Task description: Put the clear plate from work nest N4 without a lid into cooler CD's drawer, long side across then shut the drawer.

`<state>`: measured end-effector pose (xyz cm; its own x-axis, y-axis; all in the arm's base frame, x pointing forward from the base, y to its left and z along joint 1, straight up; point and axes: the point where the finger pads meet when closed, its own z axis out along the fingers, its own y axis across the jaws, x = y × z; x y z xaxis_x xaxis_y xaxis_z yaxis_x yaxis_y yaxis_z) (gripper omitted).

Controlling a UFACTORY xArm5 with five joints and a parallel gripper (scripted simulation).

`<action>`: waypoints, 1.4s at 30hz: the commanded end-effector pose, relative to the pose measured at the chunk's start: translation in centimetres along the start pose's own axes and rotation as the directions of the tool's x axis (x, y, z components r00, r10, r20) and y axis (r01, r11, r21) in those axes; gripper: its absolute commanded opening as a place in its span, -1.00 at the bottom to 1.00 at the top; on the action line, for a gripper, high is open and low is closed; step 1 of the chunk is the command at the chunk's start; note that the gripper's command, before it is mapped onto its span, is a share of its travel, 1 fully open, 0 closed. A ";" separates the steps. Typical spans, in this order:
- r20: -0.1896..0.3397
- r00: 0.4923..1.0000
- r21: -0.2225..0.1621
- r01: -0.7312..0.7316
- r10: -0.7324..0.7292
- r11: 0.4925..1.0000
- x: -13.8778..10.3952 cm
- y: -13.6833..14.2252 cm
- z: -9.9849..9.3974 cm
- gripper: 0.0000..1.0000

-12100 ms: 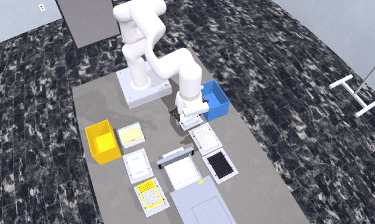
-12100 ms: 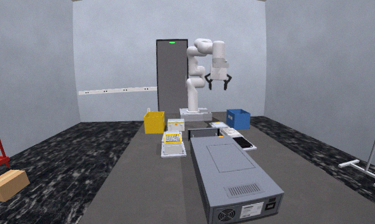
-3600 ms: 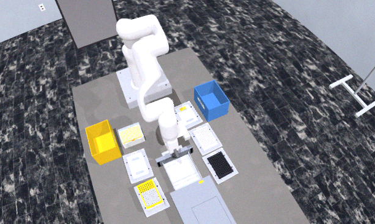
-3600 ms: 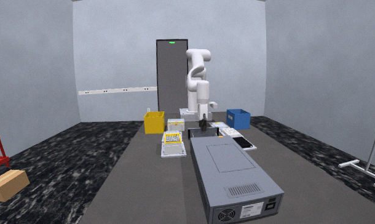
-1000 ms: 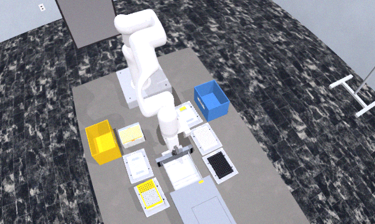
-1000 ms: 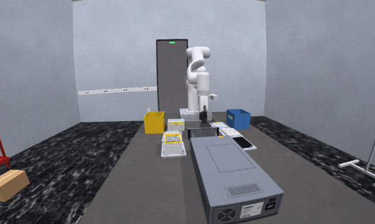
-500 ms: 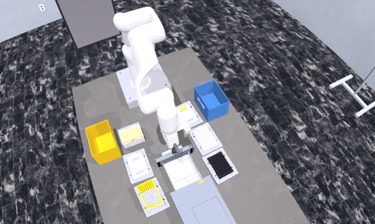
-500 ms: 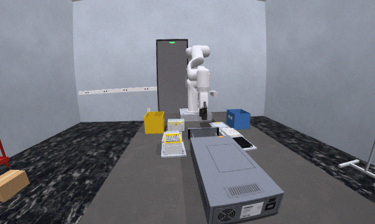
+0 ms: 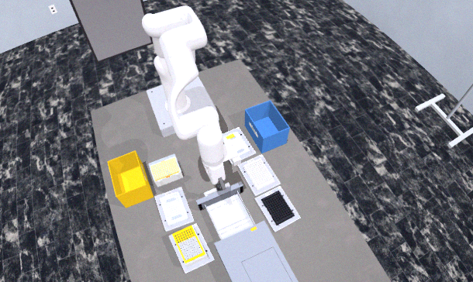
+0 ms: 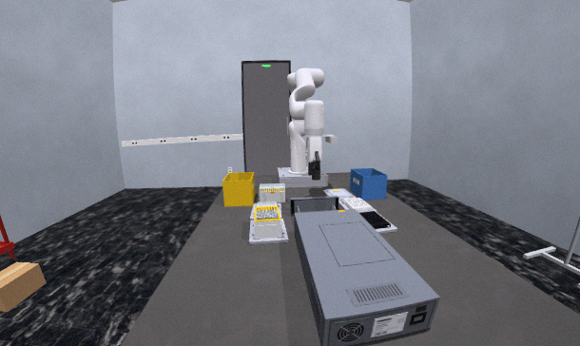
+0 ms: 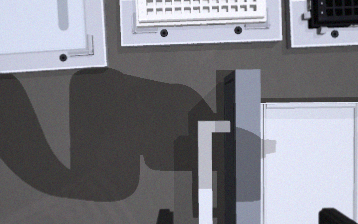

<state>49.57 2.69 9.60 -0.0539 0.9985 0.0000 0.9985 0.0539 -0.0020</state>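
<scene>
The grey cooler CD (image 9: 257,256) (image 10: 358,257) stands at the near end of the bench. Its drawer (image 9: 230,218) (image 11: 310,160) is pulled out toward the arm and looks empty, and its lamp (image 9: 253,229) (image 10: 340,211) is lit yellow. My gripper (image 9: 221,187) (image 10: 316,177) (image 11: 250,217) is open and empty, just above the drawer's front panel (image 9: 219,197) (image 10: 314,204) (image 11: 247,150) and its pale handle (image 11: 207,165). A pale clear-looking plate (image 9: 174,207) lies in a nest left of the drawer. I cannot read the nest labels.
Right of the drawer lie a pale plate with a yellow tag (image 9: 237,141) (image 11: 30,25), a white well plate (image 9: 258,174) (image 11: 200,10) and a black plate (image 9: 277,207) (image 11: 345,10). Around them are a yellow bin (image 9: 135,195) (image 10: 238,189), a blue bin (image 9: 274,139) (image 10: 368,182), a tip box (image 9: 165,170) and a yellow-framed plate (image 9: 188,244).
</scene>
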 end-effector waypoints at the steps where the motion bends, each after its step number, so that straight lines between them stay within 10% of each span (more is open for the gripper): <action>1: 0.000 1.000 -0.006 0.000 0.000 1.000 0.0 0.2 -0.9 0.76; 17: 0.000 1.000 -0.006 0.000 0.000 1.000 0.0 0.2 -1.9 0.76; 18: 0.000 0.999 -0.006 -0.033 0.033 0.999 -0.5 0.1 -1.8 1.00; 28: -0.001 0.955 -0.006 -0.296 0.296 0.955 -4.5 -0.3 -1.5 1.00; 42: -0.003 0.720 -0.005 -0.694 0.694 0.720 -11.4 -1.0 -0.8 1.00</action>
<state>49.04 -7.03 10.39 0.5617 0.8273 -0.0006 0.8273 -0.5617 -0.0012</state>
